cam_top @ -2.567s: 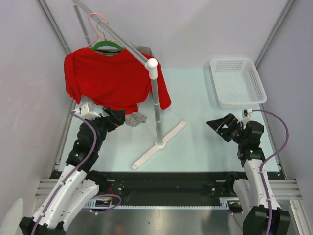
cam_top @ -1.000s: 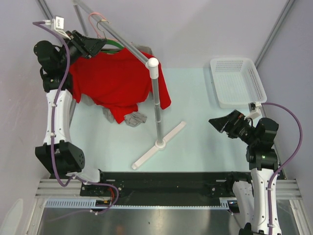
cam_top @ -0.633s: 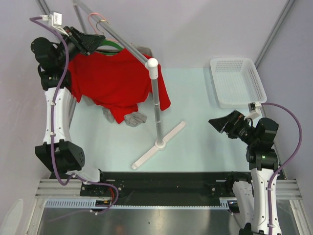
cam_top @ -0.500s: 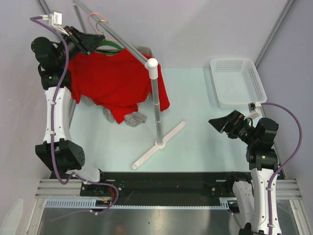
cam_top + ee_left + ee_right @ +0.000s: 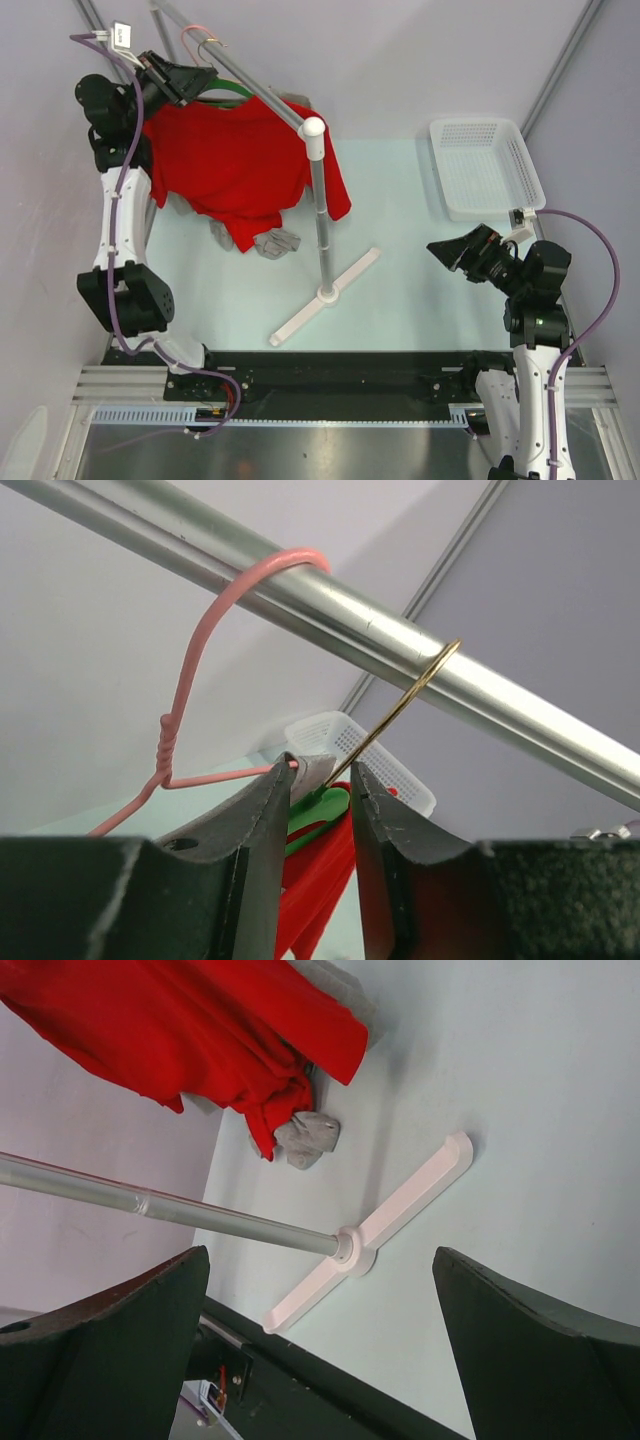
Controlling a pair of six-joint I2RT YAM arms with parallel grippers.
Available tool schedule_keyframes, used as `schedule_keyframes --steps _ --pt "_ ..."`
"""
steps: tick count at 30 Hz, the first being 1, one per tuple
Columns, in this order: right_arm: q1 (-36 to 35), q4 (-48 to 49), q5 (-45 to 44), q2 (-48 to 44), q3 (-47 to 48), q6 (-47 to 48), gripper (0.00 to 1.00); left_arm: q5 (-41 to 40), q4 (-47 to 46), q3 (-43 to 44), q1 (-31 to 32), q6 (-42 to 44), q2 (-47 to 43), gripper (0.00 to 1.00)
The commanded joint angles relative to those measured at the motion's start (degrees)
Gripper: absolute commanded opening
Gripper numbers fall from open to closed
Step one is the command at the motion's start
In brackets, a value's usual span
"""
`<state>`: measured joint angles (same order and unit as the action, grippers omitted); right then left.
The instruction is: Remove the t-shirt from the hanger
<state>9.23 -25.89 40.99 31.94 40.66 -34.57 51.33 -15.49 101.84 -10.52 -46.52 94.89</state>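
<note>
The red t-shirt [image 5: 235, 160] hangs on a green hanger [image 5: 228, 96] whose gold hook [image 5: 400, 702] sits over the slanted metal rail [image 5: 255, 88]. My left gripper [image 5: 206, 80] is raised at the hanger's top. In the left wrist view its jaws [image 5: 320, 772] stand narrow on either side of the green hanger neck [image 5: 322, 805] and a fold of red cloth. A sliver of gap shows beside the right jaw, and whether they pinch does not show. My right gripper [image 5: 441, 250] hovers wide open over the table, holding nothing [image 5: 320, 1260].
A pink wire hanger [image 5: 190, 675] hangs on the same rail, left of the gold hook. The rack's upright pole [image 5: 320, 215] stands on a white cross base [image 5: 327, 292]. A grey cloth [image 5: 278, 243] lies under the shirt's hem. A white basket [image 5: 485, 165] sits at the back right.
The left arm rose to the hanger's top. In the last second its jaws narrowed and shifted slightly right. The right arm rose a little.
</note>
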Motion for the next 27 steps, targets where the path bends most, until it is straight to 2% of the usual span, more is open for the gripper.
schedule_keyframes --steps 1,6,10,13,14,15,19,27 --pt "0.35 0.75 0.67 -0.65 2.40 -1.12 1.00 2.89 -8.32 3.27 -0.02 -6.90 1.87 0.35" --pt "0.26 1.02 0.93 -0.92 2.49 -1.73 0.99 5.27 -10.70 6.52 0.59 -9.90 4.60 0.38" --pt "0.26 1.02 1.02 -1.09 2.67 -1.73 1.00 5.62 -10.27 6.35 1.12 -8.94 4.43 0.39" --pt "0.26 0.93 0.93 -1.09 2.75 -1.73 1.00 5.54 -9.48 5.48 1.30 -8.15 3.64 0.22" --pt "0.26 1.02 0.93 -1.09 2.67 -1.73 1.00 5.53 -9.13 5.39 1.21 -7.97 3.29 0.11" --pt "0.26 1.02 0.93 -1.09 2.67 -1.73 1.00 5.36 -8.43 5.21 1.29 -7.71 3.02 0.08" --pt "0.17 1.02 0.93 -1.09 2.58 -1.65 1.00 3.96 -5.88 5.21 1.30 -5.86 1.61 0.00" --pt "0.17 1.10 0.93 -1.27 2.40 -1.56 0.99 2.11 -1.93 6.17 1.47 -2.80 -2.25 0.00"
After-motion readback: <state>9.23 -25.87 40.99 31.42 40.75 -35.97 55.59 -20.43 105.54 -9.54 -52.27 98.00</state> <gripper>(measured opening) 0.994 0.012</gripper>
